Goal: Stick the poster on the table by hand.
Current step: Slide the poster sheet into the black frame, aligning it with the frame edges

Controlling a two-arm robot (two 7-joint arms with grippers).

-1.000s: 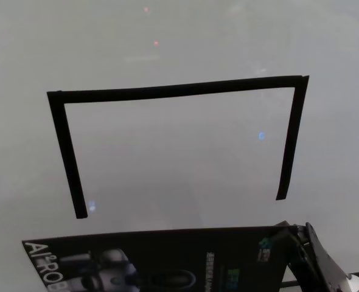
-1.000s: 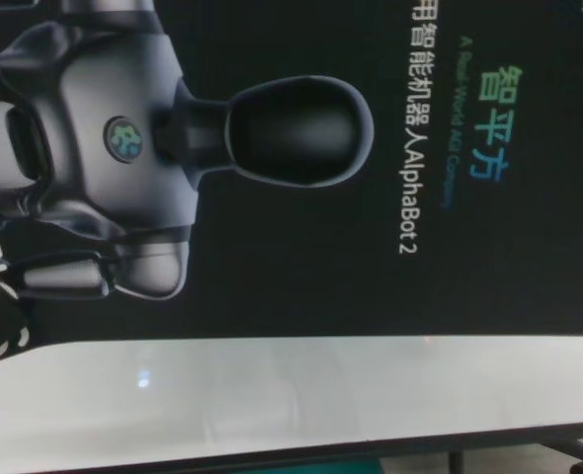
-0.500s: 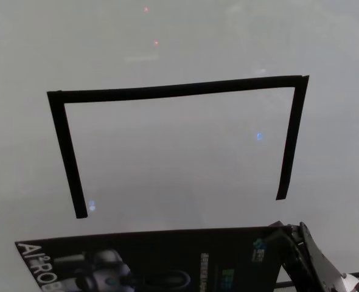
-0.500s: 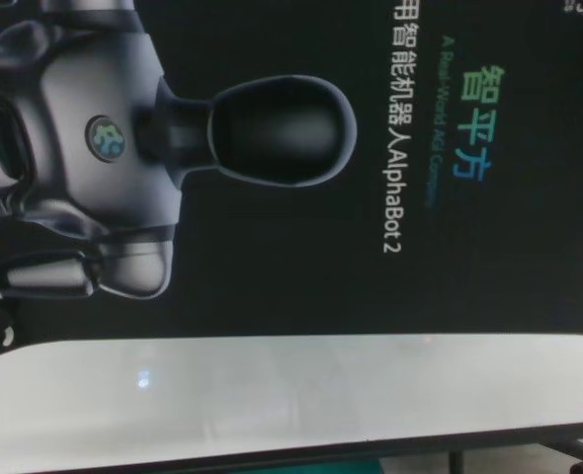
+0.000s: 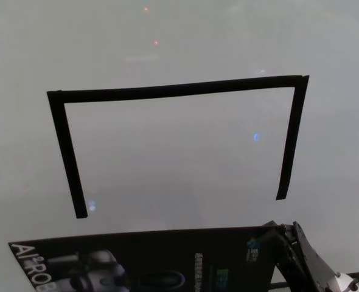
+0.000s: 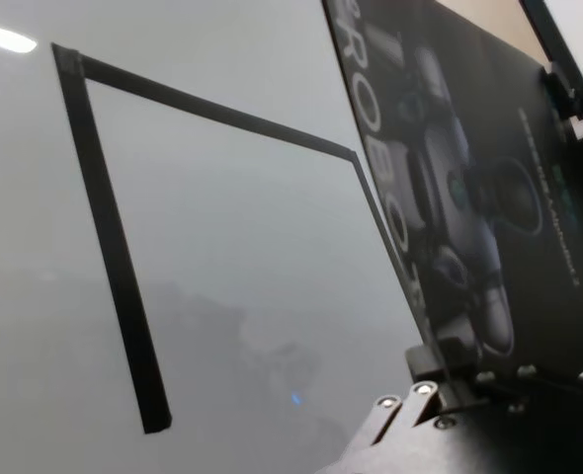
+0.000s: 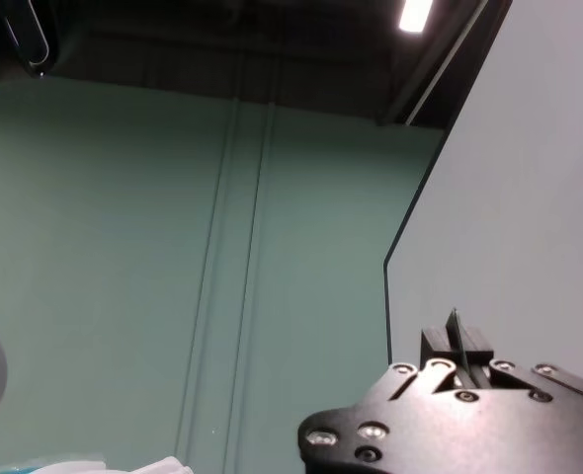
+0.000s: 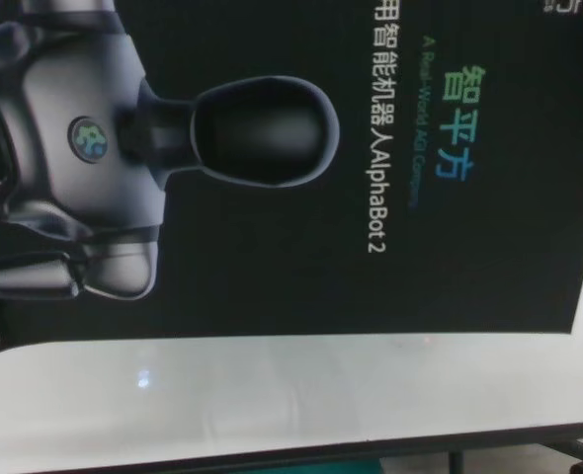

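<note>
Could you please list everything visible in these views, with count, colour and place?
poster: one, black with grey robot print and white and teal lettering, held up off the near part of the table.
tape strips: three, black, forming an open-fronted frame on the tabletop beyond the poster.
table: one, glossy white, under everything.
left gripper: one, black, clamped on one poster edge.
right gripper: one, black, clamped on the opposite poster edge, at the lower right of the head view.
</note>
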